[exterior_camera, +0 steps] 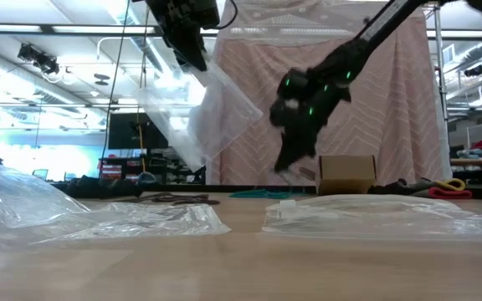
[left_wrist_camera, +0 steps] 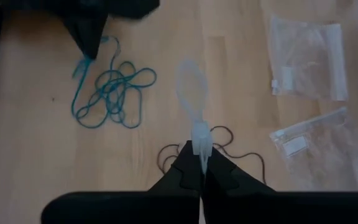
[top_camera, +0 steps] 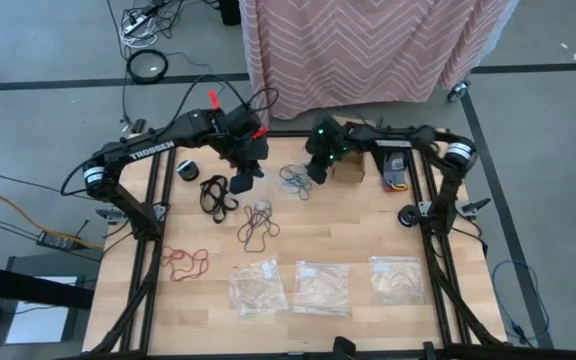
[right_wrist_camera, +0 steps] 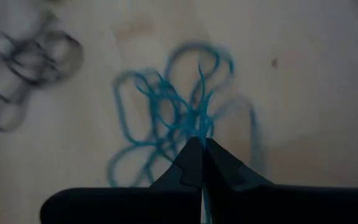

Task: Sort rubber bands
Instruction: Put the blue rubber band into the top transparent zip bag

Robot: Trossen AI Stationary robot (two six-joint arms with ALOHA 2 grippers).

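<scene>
The teal-blue rubber bands (left_wrist_camera: 110, 93) lie in a tangle at the far middle of the table, with my right gripper (right_wrist_camera: 199, 149) shut on some of their strands. Left of it, my left gripper (left_wrist_camera: 196, 165) is raised and shut on a clear plastic bag (exterior_camera: 207, 109). The black bands (top_camera: 216, 192), the dark brown bands (top_camera: 256, 228) and the red bands (top_camera: 183, 262) lie flat on the wood, touched by nothing. My left gripper pinches the clear bag's closure strip (left_wrist_camera: 199, 142) between its two shut fingers, slanting down from above. The bag hangs below the fingers, clear of the table. My right gripper pinches a few teal strands (right_wrist_camera: 194, 127) between its fingertips, slanting down from the table's far right. A strand (left_wrist_camera: 104, 53) runs up to the fingers; the tangle's other loops lie on the wood.
Three more clear bags (top_camera: 256, 287) (top_camera: 321, 287) (top_camera: 396, 279) lie in a row along the near side. A small cardboard box (top_camera: 348, 168) stands by the right arm at the far edge, and a small dark round thing (top_camera: 188, 170) sits at the far left.
</scene>
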